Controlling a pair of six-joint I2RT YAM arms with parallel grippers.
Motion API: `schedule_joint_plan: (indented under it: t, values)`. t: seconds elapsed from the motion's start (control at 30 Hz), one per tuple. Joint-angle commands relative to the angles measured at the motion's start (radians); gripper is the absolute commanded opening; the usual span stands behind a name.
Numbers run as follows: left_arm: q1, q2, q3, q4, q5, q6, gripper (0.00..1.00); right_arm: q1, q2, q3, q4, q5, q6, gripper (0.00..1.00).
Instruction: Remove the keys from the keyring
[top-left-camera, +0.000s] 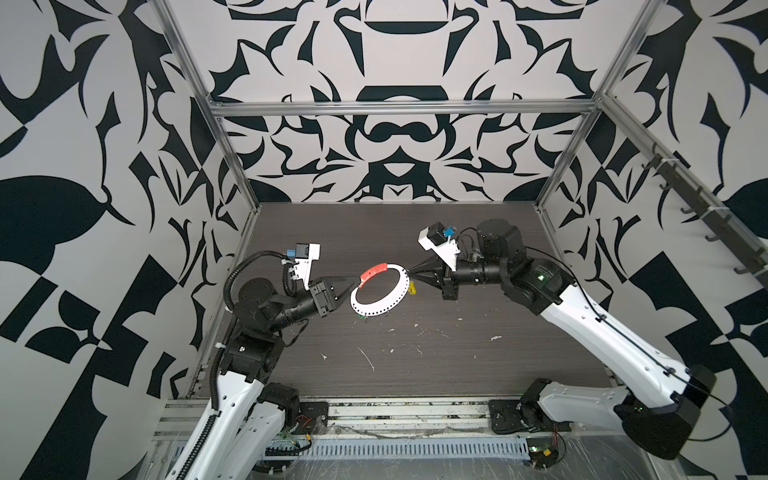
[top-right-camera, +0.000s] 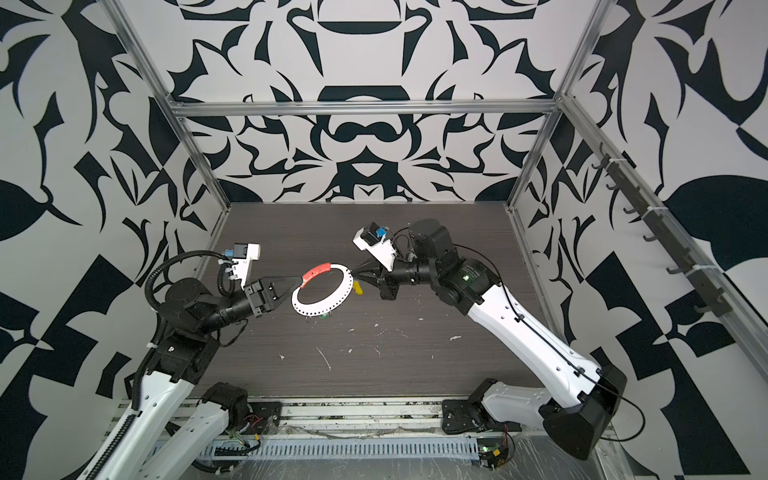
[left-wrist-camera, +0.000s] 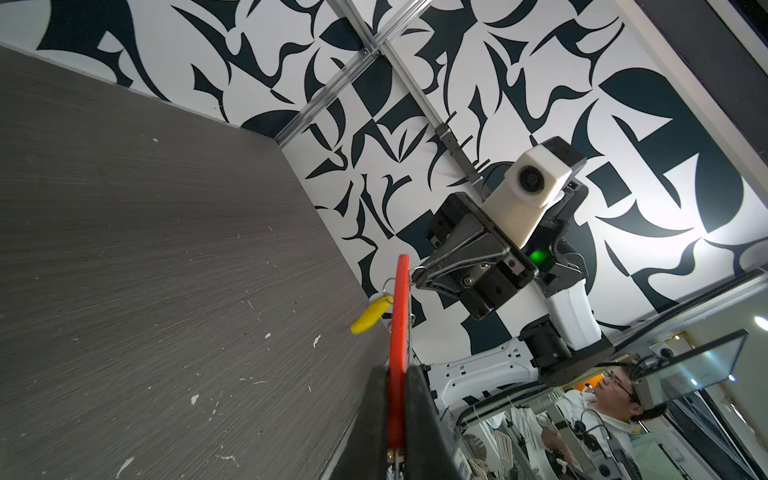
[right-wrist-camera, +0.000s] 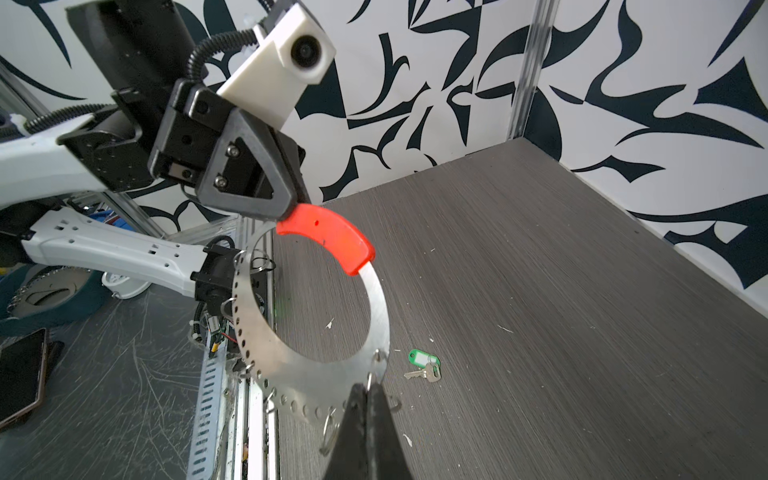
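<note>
1. Claws, two. The left claw is pressed together on the red sleeve of the keyring. The right claw is pressed together on the opposite rim of the hoop.
2. Keyring, one. It is a flat silvery hoop pierced with a row of holes. The two claws hold it tilted in the air above the table, with its red arc on the left claw's side.
3. Keys, two. The yellow key hangs from a small silver ring on the hoop, just beside the tips of the right claw. The green key is off the hoop and lies flat on the table, its silvery blade beside its green tag.
4. Small silver rings, several. They are strung through the hoop's holes, and they overlap too much for an exact count.
5. In both top views the hoop hangs over the green key and hides most of it. Only a green speck shows under the lower rim.
6. White flecks, many. They are scattered over the dark wood-grain table, mostly toward its front.
7. Walls with a bold black-and-white pattern close the table in on three sides.
8. Beyond the table, the right wrist view shows one dark phone lying on a scratched surface. The left wrist view shows one person in glasses.
</note>
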Motion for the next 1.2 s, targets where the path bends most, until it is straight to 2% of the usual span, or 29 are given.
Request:
schedule_joint_plan:
  t: [0.0,0.4,0.5,0.67,0.87,0.93,1.0,1.1,1.17]
  values:
    - [0.008,0.017,-0.022,0.078,0.095,-0.034,0.0,0.015,-0.03,0.054,0.004,-0.05,-0.059,0.0]
    - [0.041,0.048,-0.042,0.176,0.195,-0.119,0.0,0.007,-0.046,0.088,-0.029,-0.174,-0.078,0.0]
    - [0.07,0.064,-0.067,0.262,0.234,-0.191,0.0,0.007,-0.066,0.085,-0.007,-0.199,-0.063,0.0]
    - [0.131,0.118,-0.122,0.5,0.303,-0.361,0.0,0.007,-0.085,0.081,0.02,-0.249,-0.038,0.0]
    - [0.133,0.151,-0.123,0.554,0.306,-0.405,0.0,0.007,-0.068,0.065,0.096,-0.274,0.038,0.0]
    - [0.133,0.149,-0.121,0.529,0.296,-0.396,0.1,0.008,-0.053,0.059,0.135,-0.274,0.077,0.0]
    - [0.133,0.139,-0.116,0.482,0.286,-0.369,0.3,0.007,-0.04,0.043,0.2,-0.274,0.125,0.0]
    - [0.133,0.106,-0.103,0.419,0.265,-0.33,0.47,0.007,-0.029,0.027,0.246,-0.265,0.161,0.0]
    - [0.133,0.072,-0.071,0.286,0.244,-0.254,0.61,0.008,-0.025,0.018,0.266,-0.263,0.177,0.0]
